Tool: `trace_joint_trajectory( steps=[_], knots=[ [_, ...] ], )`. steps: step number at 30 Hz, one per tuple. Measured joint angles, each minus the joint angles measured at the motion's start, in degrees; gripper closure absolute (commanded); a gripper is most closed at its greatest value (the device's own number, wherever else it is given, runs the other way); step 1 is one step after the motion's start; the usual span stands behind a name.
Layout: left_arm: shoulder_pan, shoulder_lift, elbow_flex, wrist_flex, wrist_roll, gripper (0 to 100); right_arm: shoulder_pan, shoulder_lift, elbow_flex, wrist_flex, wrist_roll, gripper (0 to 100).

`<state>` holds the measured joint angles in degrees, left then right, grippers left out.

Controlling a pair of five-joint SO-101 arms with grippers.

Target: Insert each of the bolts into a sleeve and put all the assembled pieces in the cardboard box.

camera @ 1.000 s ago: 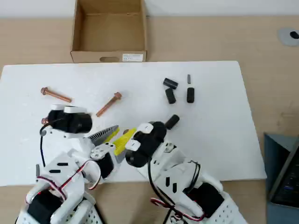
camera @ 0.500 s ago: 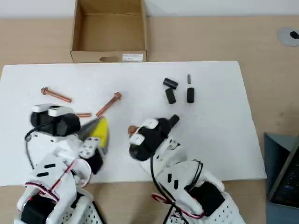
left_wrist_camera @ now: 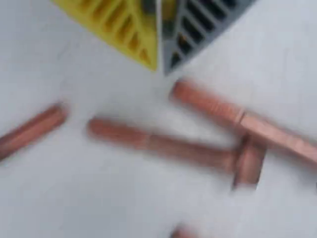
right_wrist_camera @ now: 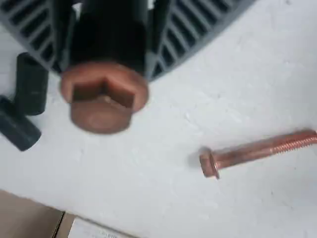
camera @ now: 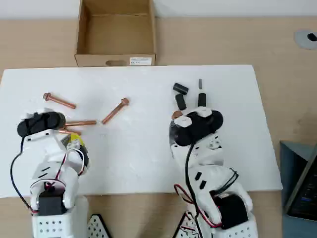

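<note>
My right gripper [right_wrist_camera: 111, 69] is shut on a black sleeve with a copper bolt [right_wrist_camera: 104, 96] through it, the hex head facing the camera. From above, this assembled piece [camera: 177, 115] hangs over the mat just short of three loose black sleeves [camera: 181, 101]. My left gripper [left_wrist_camera: 159, 67] is shut and empty, its yellow and grey tips just above two bolts [left_wrist_camera: 163, 146] lying close together. In the high view it [camera: 74, 141] sits at the mat's left, by a bolt [camera: 79, 123]. Two more bolts [camera: 59, 101] [camera: 115, 110] lie nearby. The cardboard box [camera: 116, 59] stands beyond the mat.
A white mat [camera: 148, 158] covers the table's middle. A small dark pin [camera: 200, 84] lies beside the sleeves. In the right wrist view a loose bolt [right_wrist_camera: 257, 151] lies on the mat and the box's corner [right_wrist_camera: 29, 220] shows. A dark device [camera: 299, 188] sits at the right edge.
The two arms have drawn apart: the left one swung left over the bolts, the right one carried the bolt and sleeve right and farther out, now covering the spot where a lone sleeve lay.
</note>
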<state>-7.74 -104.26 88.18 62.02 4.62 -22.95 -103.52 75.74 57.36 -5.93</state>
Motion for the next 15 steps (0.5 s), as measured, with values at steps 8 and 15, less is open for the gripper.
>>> trace_joint_trajectory(
  steps=[8,15],
  knots=[
    [0.0,0.0,6.0,0.0,0.0,100,0.5,18.1,-15.4,-1.4,-0.1,98.9],
    [0.0,0.0,6.2,0.0,0.0,100,0.5,41.5,-27.4,-11.7,-0.1,98.9]
  ],
)
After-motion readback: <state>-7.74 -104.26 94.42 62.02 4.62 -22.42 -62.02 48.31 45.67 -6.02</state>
